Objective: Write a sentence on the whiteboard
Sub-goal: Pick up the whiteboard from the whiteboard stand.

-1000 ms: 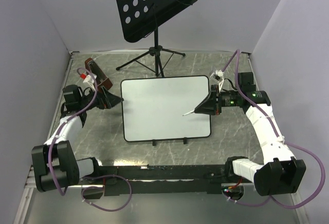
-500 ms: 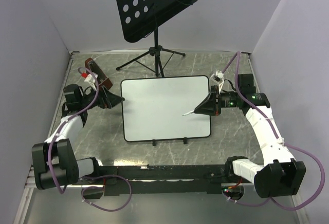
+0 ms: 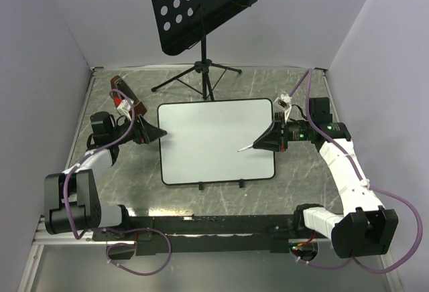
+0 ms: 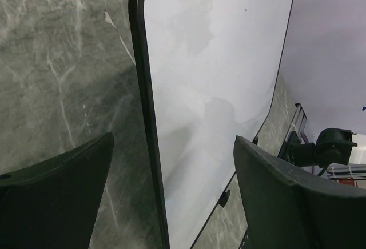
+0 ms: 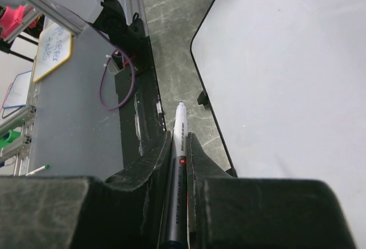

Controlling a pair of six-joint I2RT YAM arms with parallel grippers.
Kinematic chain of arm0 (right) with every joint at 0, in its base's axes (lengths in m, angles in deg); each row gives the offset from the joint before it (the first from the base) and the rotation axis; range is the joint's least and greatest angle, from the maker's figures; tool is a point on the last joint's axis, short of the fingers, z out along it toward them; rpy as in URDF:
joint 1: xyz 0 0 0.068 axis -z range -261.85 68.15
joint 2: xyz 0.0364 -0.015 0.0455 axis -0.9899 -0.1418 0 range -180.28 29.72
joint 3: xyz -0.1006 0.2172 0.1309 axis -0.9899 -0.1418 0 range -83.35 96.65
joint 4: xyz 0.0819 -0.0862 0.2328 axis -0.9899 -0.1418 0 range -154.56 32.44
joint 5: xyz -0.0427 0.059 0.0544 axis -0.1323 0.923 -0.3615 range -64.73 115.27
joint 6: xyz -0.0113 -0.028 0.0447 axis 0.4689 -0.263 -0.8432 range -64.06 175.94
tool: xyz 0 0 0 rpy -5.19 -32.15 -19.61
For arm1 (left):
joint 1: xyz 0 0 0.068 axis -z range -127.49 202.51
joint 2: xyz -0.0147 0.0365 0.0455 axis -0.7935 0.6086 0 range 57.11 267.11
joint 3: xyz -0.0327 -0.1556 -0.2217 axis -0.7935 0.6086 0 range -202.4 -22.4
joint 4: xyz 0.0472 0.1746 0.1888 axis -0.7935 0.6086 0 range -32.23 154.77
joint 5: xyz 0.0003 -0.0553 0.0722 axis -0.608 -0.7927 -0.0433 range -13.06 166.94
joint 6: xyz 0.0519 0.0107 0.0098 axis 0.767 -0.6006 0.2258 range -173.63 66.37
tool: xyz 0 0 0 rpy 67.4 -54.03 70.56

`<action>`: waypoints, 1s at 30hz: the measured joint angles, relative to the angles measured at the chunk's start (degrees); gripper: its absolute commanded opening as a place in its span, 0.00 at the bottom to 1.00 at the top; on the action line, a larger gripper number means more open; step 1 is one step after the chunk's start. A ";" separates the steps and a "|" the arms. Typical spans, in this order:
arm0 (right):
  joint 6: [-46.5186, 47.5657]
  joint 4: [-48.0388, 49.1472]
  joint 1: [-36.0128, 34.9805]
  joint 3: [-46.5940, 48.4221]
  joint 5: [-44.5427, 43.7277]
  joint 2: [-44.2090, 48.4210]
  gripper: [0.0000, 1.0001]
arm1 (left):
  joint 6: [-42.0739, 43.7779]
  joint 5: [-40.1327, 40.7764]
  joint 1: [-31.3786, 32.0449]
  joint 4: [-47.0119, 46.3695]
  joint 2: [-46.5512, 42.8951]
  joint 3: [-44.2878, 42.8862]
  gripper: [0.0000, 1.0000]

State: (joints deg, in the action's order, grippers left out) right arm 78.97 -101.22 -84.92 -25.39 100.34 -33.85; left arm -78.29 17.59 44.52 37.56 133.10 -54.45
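My right fingers (image 5: 146, 166) were clenched on a slim white-barrelled marker pen (image 5: 179, 140), its tip over the right half of the large flat white whiteboard with a thin black rim (image 3: 201, 131), which lay blank in the middle of the grey marbled surface (image 3: 134, 171); I judged the tip should come down gently, just touching. That arm reached in high from the right, wrist turned leftward. My left fingers (image 4: 57, 197) stood released and wide, straddling the board's left rim, where I judged they could steady it, elbow bent in from the left.
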 measured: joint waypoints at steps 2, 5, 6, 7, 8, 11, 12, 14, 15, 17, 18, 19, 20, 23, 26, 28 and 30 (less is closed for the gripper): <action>0.00 0.04 0.00 -0.26 0.02 0.00 0.00 | 0.02 0.00 0.00 0.11 0.00 0.00 0.90; 0.04 0.15 -0.02 -0.26 0.04 0.02 0.00 | 0.92 0.79 0.00 1.51 -0.09 -0.17 0.92; 0.07 0.15 -0.04 -0.26 0.02 0.02 0.00 | 1.22 1.25 0.00 1.95 -0.22 -0.17 0.93; 0.07 0.15 -0.04 -0.26 0.02 0.02 0.00 | 1.55 2.29 0.00 2.80 -0.70 -0.20 0.94; 0.09 0.17 -0.04 -0.28 0.02 0.02 0.00 | 1.92 3.08 -0.02 3.69 -1.33 -0.20 0.94; 0.48 0.20 -0.35 -0.26 -0.11 0.02 0.00 | 2.78 6.56 -0.35 6.23 -4.66 -0.26 0.97; 0.70 0.17 -0.44 -0.26 -0.31 0.02 0.00 | 2.95 7.80 -0.63 7.30 -6.10 -0.48 1.00; 1.42 0.02 -0.83 -0.26 -0.87 0.13 0.00 | 3.02 10.45 -1.49 9.03 -8.92 -1.05 0.97; 1.90 -0.13 -1.07 -0.26 -1.25 0.26 0.00 | 2.99 11.69 -1.92 9.46 -10.32 -1.20 0.97; 2.97 -0.52 -1.68 -0.20 -2.25 0.57 0.00 | 2.93 13.97 -2.80 10.34 -13.57 -1.33 0.97; 3.80 -0.81 -2.05 -0.11 -2.86 0.72 0.00 | 2.80 14.97 -3.23 10.43 -15.54 -1.33 0.97; 4.33 -1.01 -2.32 -0.02 -3.26 0.76 0.00 | 2.69 15.56 -3.39 10.40 -16.92 -1.33 0.97; 5.07 -1.31 -2.58 0.13 -3.89 0.79 0.00 | 2.49 15.82 -3.50 10.21 -18.14 -1.31 0.97; 6.82 -1.79 -3.52 0.57 -5.68 0.79 0.00 | 1.42 16.15 -3.56 9.79 -20.63 -1.25 0.97; 7.96 -1.97 -4.76 1.42 -7.30 0.76 0.00 | 0.94 16.59 -3.56 9.92 -21.66 -0.90 0.97; 8.59 -1.86 -5.95 2.12 -8.68 0.76 0.00 | 0.92 17.00 -3.56 10.40 -22.23 -0.87 0.97; 8.87 -1.33 -7.30 2.40 -9.81 0.76 0.00 | 0.94 17.25 -3.56 10.88 -22.97 -0.87 0.97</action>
State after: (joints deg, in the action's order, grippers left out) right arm 87.84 -102.55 -92.22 -22.99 90.52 -33.09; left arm -77.35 34.83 40.96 48.45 110.13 -55.33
